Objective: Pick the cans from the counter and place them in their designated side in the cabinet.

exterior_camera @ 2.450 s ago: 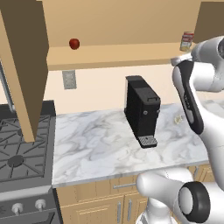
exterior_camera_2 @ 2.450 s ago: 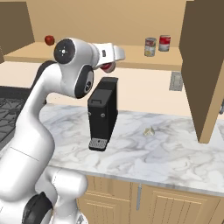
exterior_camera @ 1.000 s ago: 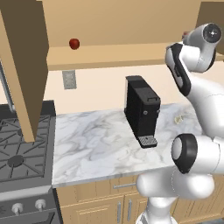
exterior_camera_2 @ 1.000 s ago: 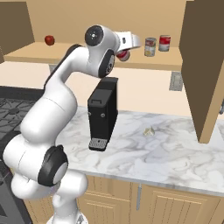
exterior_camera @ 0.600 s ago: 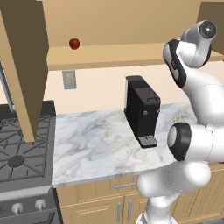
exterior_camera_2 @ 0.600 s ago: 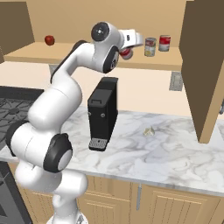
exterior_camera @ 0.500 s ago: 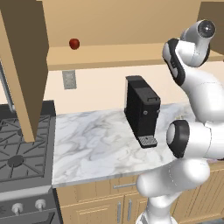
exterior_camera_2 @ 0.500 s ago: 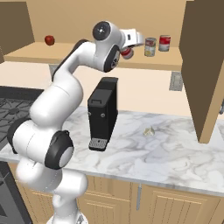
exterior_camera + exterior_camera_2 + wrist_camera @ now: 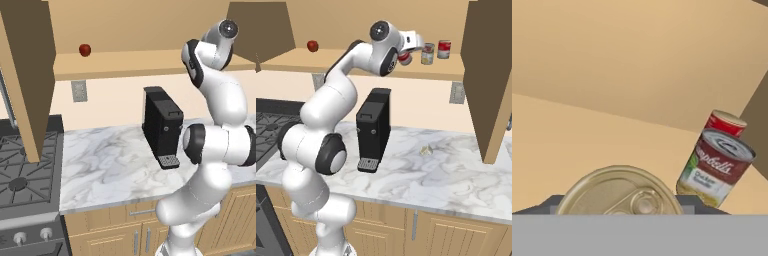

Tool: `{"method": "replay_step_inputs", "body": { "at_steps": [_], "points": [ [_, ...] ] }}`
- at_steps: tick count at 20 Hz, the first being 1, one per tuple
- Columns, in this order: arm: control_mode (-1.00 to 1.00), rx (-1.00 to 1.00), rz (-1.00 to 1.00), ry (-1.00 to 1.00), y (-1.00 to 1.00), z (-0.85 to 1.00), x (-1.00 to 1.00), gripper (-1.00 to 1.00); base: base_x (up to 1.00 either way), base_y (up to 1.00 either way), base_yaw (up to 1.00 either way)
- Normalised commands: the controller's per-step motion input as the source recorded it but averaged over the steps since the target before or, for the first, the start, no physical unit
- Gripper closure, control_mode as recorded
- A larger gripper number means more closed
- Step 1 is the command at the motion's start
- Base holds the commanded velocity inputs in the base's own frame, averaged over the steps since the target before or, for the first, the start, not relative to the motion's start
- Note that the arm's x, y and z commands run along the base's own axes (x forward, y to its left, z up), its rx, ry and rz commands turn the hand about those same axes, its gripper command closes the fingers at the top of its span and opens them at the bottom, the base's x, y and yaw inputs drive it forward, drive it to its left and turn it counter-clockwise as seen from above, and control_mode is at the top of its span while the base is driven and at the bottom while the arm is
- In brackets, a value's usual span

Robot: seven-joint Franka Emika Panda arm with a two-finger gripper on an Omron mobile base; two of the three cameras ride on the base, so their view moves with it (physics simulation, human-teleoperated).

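My gripper (image 9: 406, 53) is up at the wall cabinet's shelf (image 9: 356, 64), shut on a red-label can (image 9: 404, 58). In the hand view this can's pale pull-tab top (image 9: 619, 193) sits between the dark fingers (image 9: 556, 202), just above the shelf board (image 9: 587, 135). To its right two cans stand on the shelf's right end: one with a dark-red and white label (image 9: 427, 53) (image 9: 716, 168) and, behind it, a small red-and-grey can (image 9: 444, 49) (image 9: 726, 122). The held can is apart from them. The white marble counter (image 9: 451, 172) (image 9: 110, 160) lies below.
A red apple (image 9: 312, 46) (image 9: 85, 49) lies at the shelf's left end. A black coffee machine (image 9: 373, 129) (image 9: 162, 126) stands on the counter under the arm. Open brown cabinet doors (image 9: 491, 75) (image 9: 25, 75) hang at both sides. A gas stove (image 9: 20, 170) is at the left.
The arm has carried the red-label can up and to the right, from in front of the shelf to over it, close to the two standing cans.
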Motion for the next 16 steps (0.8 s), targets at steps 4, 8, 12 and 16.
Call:
{"method": "replay_step_inputs", "body": {
  "at_steps": [4,8,12,16],
  "points": [
    [-1.0,0.01,0.0,0.03,-0.15,-0.01,0.39,1.0,0.0,0.0,0.0],
    [-1.0,0.01,0.0,0.03,-0.18,0.0,0.39,1.0,0.0,0.0,0.0],
    [-1.0,0.01,0.0,0.03,-0.2,0.0,0.36,1.0,0.0,0.0,0.0],
    [-1.0,0.01,0.0,0.04,-0.17,-0.03,0.36,1.0,0.0,0.0,0.0]
  ]
}}
